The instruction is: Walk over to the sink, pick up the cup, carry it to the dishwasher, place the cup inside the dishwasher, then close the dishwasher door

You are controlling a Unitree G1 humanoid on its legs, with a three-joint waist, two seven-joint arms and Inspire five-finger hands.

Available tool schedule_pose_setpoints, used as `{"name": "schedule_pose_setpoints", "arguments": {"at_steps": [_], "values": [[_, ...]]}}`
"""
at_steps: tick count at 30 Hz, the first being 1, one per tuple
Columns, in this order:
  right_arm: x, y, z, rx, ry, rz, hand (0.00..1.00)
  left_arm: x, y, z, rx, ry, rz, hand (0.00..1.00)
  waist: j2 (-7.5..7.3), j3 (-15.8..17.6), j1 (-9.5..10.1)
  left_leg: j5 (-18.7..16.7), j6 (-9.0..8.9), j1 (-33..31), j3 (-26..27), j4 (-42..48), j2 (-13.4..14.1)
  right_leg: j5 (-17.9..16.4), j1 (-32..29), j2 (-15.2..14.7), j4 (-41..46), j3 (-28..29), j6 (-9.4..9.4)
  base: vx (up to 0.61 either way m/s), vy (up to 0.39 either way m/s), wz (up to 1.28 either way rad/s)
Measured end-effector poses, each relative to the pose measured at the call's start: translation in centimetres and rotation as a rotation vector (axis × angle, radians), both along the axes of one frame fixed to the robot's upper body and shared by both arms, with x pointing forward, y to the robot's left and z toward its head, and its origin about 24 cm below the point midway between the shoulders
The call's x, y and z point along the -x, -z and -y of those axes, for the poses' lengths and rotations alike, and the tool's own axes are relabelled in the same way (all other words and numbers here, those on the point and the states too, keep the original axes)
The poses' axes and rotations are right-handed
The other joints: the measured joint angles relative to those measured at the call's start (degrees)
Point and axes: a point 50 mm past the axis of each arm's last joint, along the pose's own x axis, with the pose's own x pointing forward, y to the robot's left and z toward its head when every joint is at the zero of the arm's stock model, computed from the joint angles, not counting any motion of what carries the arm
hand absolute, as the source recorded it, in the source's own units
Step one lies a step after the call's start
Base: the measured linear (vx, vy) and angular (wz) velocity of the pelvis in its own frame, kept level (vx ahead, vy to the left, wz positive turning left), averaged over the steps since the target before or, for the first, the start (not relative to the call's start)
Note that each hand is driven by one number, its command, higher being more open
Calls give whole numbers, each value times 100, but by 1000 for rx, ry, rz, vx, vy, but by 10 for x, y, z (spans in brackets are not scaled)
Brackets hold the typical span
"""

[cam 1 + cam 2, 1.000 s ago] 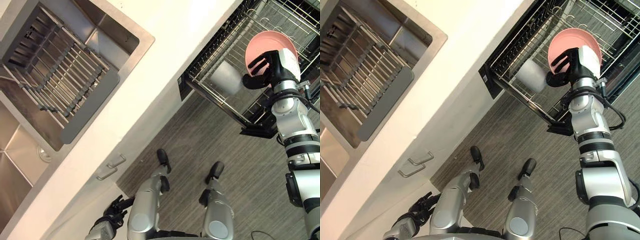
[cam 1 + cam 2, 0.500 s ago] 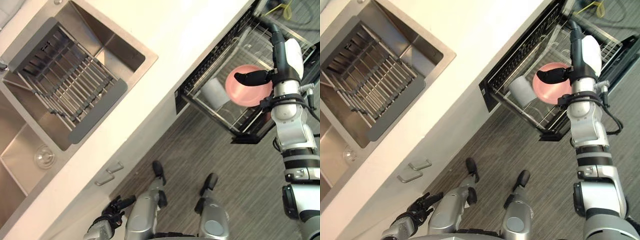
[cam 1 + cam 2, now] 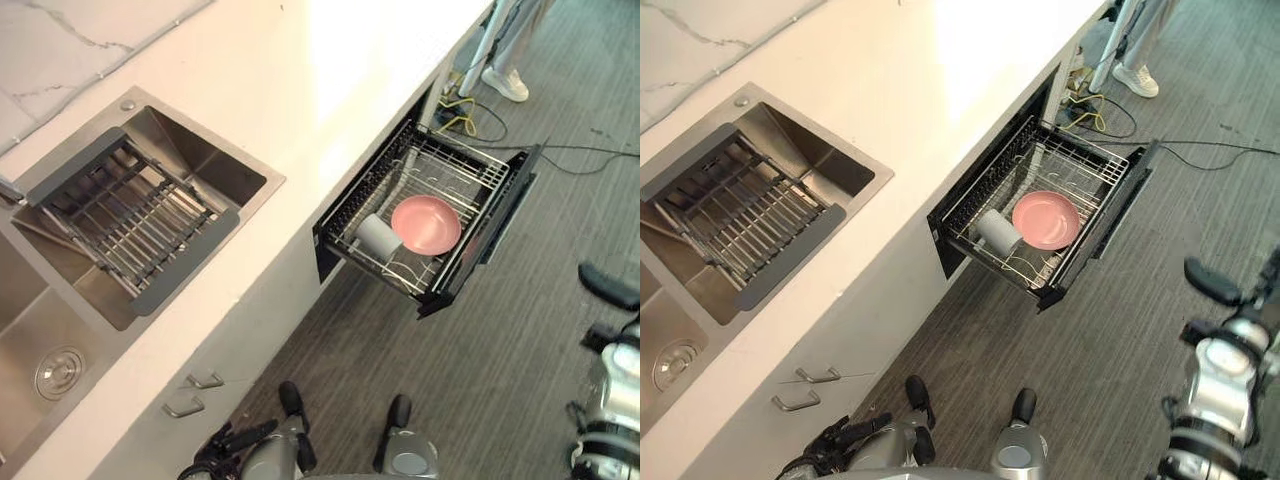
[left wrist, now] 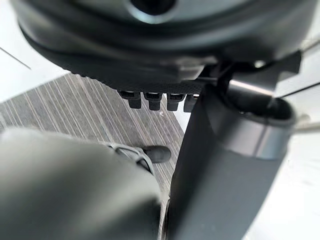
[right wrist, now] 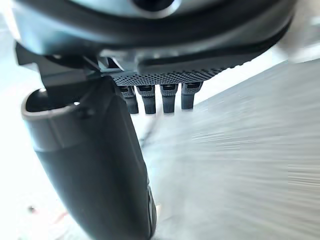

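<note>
A pale grey cup [image 3: 378, 236] lies on its side in the wire rack [image 3: 452, 165] of the pulled-out dishwasher drawer, beside a pink plate [image 3: 426, 224]. The drawer's dark door [image 3: 497, 218] stands open over the floor. My right hand [image 3: 1212, 284] hangs at the lower right, well clear of the rack; in its wrist view the right hand [image 5: 125, 165] has straight fingers and holds nothing. Low at the bottom left, by the cabinet front, is my left hand [image 3: 235, 443], open and empty, also seen as the left hand [image 4: 225, 175] in its wrist view.
A steel sink [image 3: 235, 175] with a grey drying rack [image 3: 130, 215] across it is set in the white counter [image 3: 330, 60]. Two cabinet handles [image 3: 195, 392] sit below. A person's shoes [image 3: 505, 82] and floor cables [image 3: 470, 118] lie beyond the dishwasher.
My right hand opened, left the plate in the rack and drew back down to the lower right. The camera swung, so the whole scene has shifted.
</note>
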Motion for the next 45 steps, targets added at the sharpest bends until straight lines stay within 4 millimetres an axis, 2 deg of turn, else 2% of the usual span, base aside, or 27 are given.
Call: {"name": "schedule_pose_setpoints", "arguments": {"at_steps": [1,3,5,7,9,10,12,14,16,19,21,23,25,28,29,31,32,34,36,38,40,43,45], "values": [[5,16,-11,-54,-9,-32,0,-1,0,2,5,0,2,100,37,34,2,11,-4,-70,-9,1,9,2,-79,0,31,2,-5,0,0,0],[3,32,-25,-114,-39,-64,0,-4,-1,4,9,4,14,100,96,126,17,34,6,-158,-38,1,30,8,-151,-8,57,-10,-12,-12,-10,8],[-6,37,-32,-164,-63,-40,0,-9,-2,6,13,10,29,100,168,272,50,64,17,-222,-116,3,19,9,-160,-20,67,-82,-14,-10,6,22],[-22,32,-36,-187,-75,28,0,-17,-4,8,15,24,49,100,242,429,137,103,36,-326,-195,4,11,11,-214,-25,90,-156,-17,-17,14,26],[-56,9,-32,-143,-109,117,0,-31,-7,13,21,51,85,100,376,598,199,185,83,-537,-360,25,-23,14,-339,-50,153,-317,-17,-9,15,34],[-65,0,-30,-119,-125,137,0,-34,-8,14,26,51,95,100,414,669,232,207,104,-556,-382,26,-37,17,-346,-61,168,-338,-13,8,26,32],[-93,-39,-17,-15,-164,203,0,-44,-12,18,34,70,132,100,569,860,369,268,145,-656,-549,26,-108,5,-364,-113,248,-498,20,7,36,35],[-94,-39,-3,17,-140,142,0,-45,-13,18,33,69,145,100,615,902,415,312,166,-771,-733,27,-152,-43,-376,-158,330,-685,61,14,37,52],[-103,-49,3,36,-132,124,0,-49,-15,21,46,69,159,100,705,946,451,362,185,-895,-906,28,-215,-124,-453,-238,510,-830,68,10,34,52],[-110,-60,10,51,-114,111,0,-52,-15,29,68,76,170,100,892,1036,468,402,199,-941,-1192,28,-349,-351,-454,-479,947,-1088,153,-2,37,51],[-117,-76,14,80,-103,132,0,-54,-16,33,80,86,179,100,1037,1096,483,418,184,-975,-1351,29,-429,-488,-457,-633,1205,-1233,185,-34,43,49],[-127,-104,19,136,-107,164,0,-55,-16,39,100,86,186,100,1270,1168,579,447,146,-999,-1596,30,-564,-648,-462,-837,1531,-1396,205,-48,40,49],[-134,-122,18,170,-124,187,0,-54,-15,44,111,81,185,100,1409,1163,664,468,126,-1017,-1733,32,-656,-795,-461,-1002,1807,-1523,237,-22,3,46],[-146,-142,11,181,-152,226,0,-48,-13,44,116,69,180,100,1464,1123,740,558,155,-1025,-1975,34,-823,-1092,-443,-1308,2329,-1743,303,48,-63,59],[-154,-155,6,190,-182,247,0,-44,-11,44,117,66,176,100,1465,1122,778,651,256,-1013,-2085,36,-926,-1251,-413,-1486,2594,-1865,337,95,-114,50],[-161,-164,1,189,-218,262,0,-37,-9,44,127,64,165,100,1468,1121,812,656,260,-944,-2195,38,-1011,-1388,-307,-1618,2767,-1980,348,104,-129,46],[-166,-169,-4,192,-256,263,100,-31,-6,46,138,56,154,100,1469,1120,847,657,260,-835,-2239,38,-1069,-1462,-157,-1686,2838,-2036,334,92,-135,38],[-164,-162,1,166,-243,226,100,-24,-4,48,153,48,153,100,1469,1119,853,654,258,-669,-2279,36,-1098,-1504,51,-1697,2841,-2069,292,63,-135,16],[-165,-164,1,153,-297,225,100,-22,-3,52,168,49,161,100,1566,1048,836,641,242,-641,-2282,32,-1088,-1584,70,-1689,2858,-2054,345,-30,-88,-1],[-168,-158,-4,100,-332,242,100,-20,-1,55,183,50,161,100,1627,1002,825,625,226,-607,-2262,26,-1021,-1602,69,-1632,2850,-2019,335,-84,-98,-11],[-168,-147,-10,41,-387,259,100,-17,0,55,198,37,164,100,1628,997,828,580,168,-569,-2208,23,-918,-1603,69,-1521,2798,-1978,316,-87,-104,-21],[-160,-107,-29,-65,-502,309,100,-13,3,54,211,10,164,100,1573,978,853,553,123,-565,-2133,-1,-681,-1542,61,-1217,2572,-1888,236,-33,-140,-25],[-144,-54,-51,-232,-536,321,100,-9,4,48,194,-11,170,100,1347,943,898,540,81,-556,-2041,25,-531,-1472,54,-1011,2368,-1811,227,53,-163,-32]]}}
